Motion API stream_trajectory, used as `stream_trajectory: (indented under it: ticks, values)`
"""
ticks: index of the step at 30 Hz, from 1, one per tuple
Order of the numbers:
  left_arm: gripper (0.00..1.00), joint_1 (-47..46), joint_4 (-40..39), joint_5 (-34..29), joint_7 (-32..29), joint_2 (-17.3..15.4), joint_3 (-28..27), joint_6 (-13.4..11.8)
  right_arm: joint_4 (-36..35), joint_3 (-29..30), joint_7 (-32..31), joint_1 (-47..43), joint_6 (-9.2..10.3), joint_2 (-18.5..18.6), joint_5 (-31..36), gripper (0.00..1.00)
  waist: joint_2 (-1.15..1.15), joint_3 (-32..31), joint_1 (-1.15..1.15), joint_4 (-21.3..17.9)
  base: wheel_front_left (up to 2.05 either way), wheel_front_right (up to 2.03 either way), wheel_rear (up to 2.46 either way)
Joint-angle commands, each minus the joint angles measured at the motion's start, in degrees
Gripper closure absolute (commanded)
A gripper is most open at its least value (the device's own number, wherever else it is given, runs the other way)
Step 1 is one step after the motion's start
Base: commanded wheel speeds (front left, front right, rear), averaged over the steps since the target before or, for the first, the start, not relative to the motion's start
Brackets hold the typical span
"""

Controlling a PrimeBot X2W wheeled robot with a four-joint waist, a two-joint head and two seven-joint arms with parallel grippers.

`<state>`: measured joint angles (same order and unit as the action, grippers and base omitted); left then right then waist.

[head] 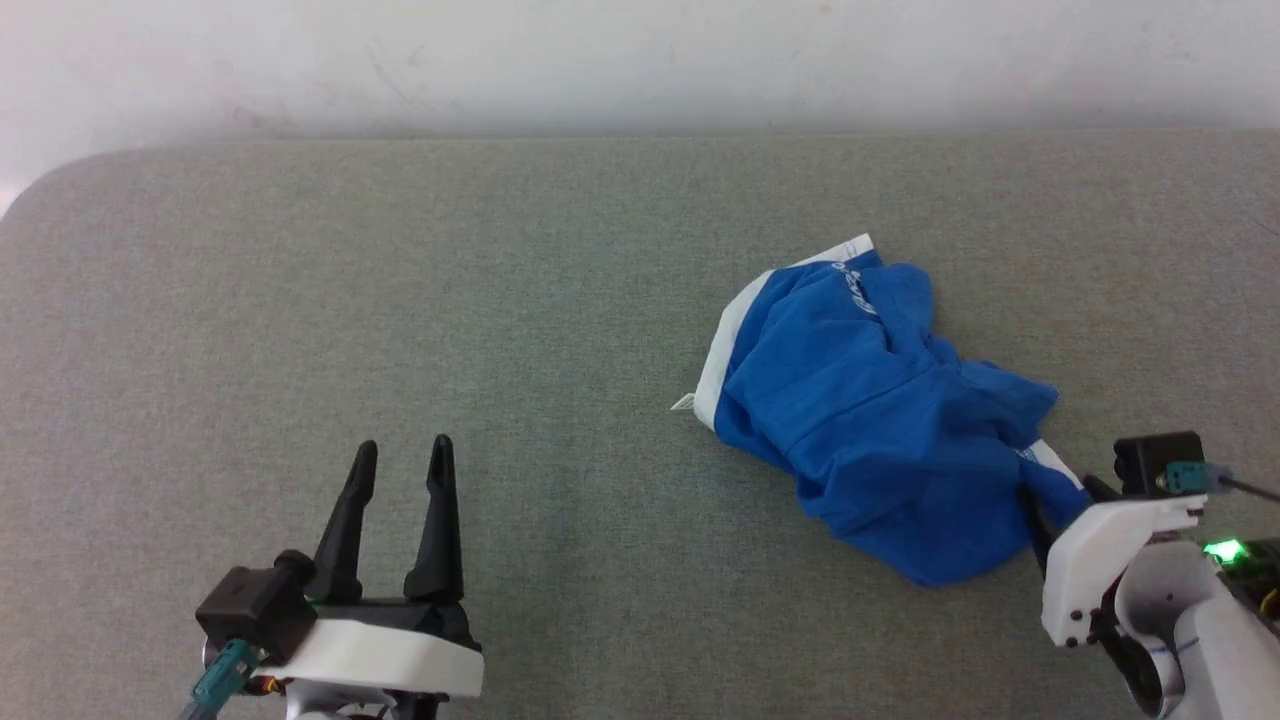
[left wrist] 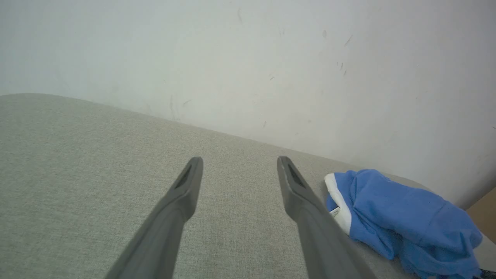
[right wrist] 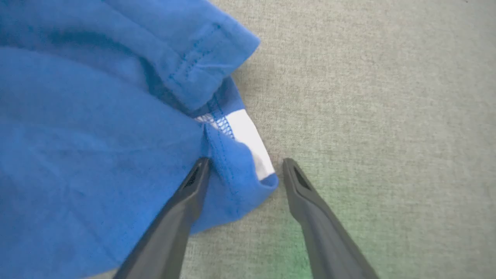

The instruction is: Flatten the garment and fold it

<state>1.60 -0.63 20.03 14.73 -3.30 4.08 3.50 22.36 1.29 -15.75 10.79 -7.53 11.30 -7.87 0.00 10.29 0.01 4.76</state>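
The garment (head: pixel 870 410) is a bright blue crumpled heap with white trim, lying right of centre on the grey cloth table (head: pixel 400 300). My right gripper (head: pixel 1065 497) sits at the heap's near right corner. In the right wrist view that gripper (right wrist: pixel 246 162) is open, and a blue corner with a white band (right wrist: pixel 248 139) lies between its two fingers, its left finger (right wrist: pixel 186 201) resting against the cloth. My left gripper (head: pixel 403 450) stands open and empty over bare table at lower left, well apart from the garment (left wrist: pixel 403 217), which shows to the right of the left gripper (left wrist: pixel 239 161).
A white wall (head: pixel 640 60) runs along the table's far edge. The table's far left corner (head: pixel 40 190) is rounded. Bare grey cloth stretches to the left of the garment and in front of it.
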Motion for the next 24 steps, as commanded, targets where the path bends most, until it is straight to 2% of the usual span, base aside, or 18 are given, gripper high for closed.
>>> stream_trajectory:
  ticks: [1, 2, 3, 4, 11, 16, 19, 22, 24]
  values:
    - [0.00, -1.3, 0.3, -0.6, 0.3, 0.2, -0.2, 0.6, 1.6, -0.7, -1.3, 1.1, 0.04, 0.0, -0.8, 0.00, 0.00, 0.7, -0.01, 0.5, 0.00, 0.00, 0.00]
    - [0.00, -1.5, 0.5, -0.6, 0.3, 0.3, -0.1, 0.7, 2.7, -0.9, -2.1, 1.3, 0.04, -0.2, -1.3, 0.54, 0.00, 0.8, -0.01, 0.5, 0.00, 0.00, 0.00]
    - [0.00, -1.7, 0.7, -0.7, 0.3, 0.3, -0.1, 0.7, 3.6, -1.2, -2.8, 1.6, 0.04, -0.3, -1.6, 0.82, 0.00, 0.8, -0.01, 0.5, 0.00, 0.00, 0.00]
    - [0.00, -1.8, 0.9, -0.7, 0.3, 0.3, 0.0, 0.8, 4.3, -1.5, -3.1, 1.8, 0.04, -0.3, -1.8, 1.00, 0.00, 0.8, -0.01, 0.5, 0.00, 0.00, 0.00]
    - [0.00, -1.7, 1.7, -0.6, 0.3, 0.4, -0.2, 0.7, 2.6, -0.8, 2.4, 5.7, 0.04, -0.4, -3.1, 1.00, 0.00, -0.8, -0.01, -0.9, 0.00, 0.00, 0.00]
    - [0.00, -1.0, 1.8, -0.3, 0.3, 0.4, -0.1, 0.2, -4.0, 4.7, 6.4, 6.7, 0.04, -0.6, -3.7, 1.00, 0.00, -2.9, -0.01, -1.9, 0.00, 0.00, 0.00]
    - [0.00, -0.3, 1.6, 0.0, 0.3, 0.4, 0.1, -0.1, -9.8, 9.3, 7.1, 3.4, 0.04, -1.9, -3.0, 1.00, 0.00, -3.6, -0.01, -2.2, 0.00, 0.00, 0.00]
    - [0.00, 0.3, 1.4, 0.1, 0.3, 0.4, 0.2, -0.3, -16.3, 14.6, 5.3, -3.9, 0.04, -5.1, -2.2, 1.00, 0.00, -3.7, -0.01, -2.3, 0.00, 0.00, 0.00]
    - [0.00, 0.5, 1.3, 0.1, 0.3, 0.4, 0.2, -0.3, -18.2, 16.5, 4.2, -6.9, 0.04, -6.1, -2.0, 1.00, 0.00, -3.6, -0.01, -2.3, 0.00, 0.00, 0.00]
